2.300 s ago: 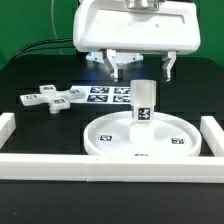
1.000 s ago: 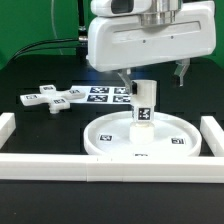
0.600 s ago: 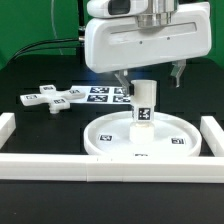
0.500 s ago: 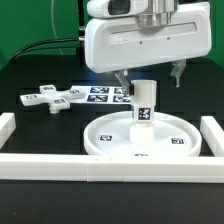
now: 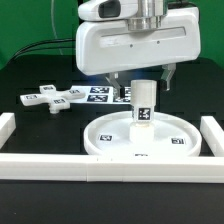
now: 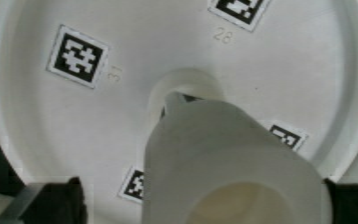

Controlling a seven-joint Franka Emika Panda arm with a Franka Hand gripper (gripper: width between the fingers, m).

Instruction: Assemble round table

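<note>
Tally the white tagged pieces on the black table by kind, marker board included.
Round disc: 1
Cylinder leg: 1
Cross-shaped base: 1
Marker board: 1
Total: 4

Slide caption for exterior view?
Open gripper over short white cylinder leg upright on large rimmed white disc; white cross-shaped base apart.
</note>
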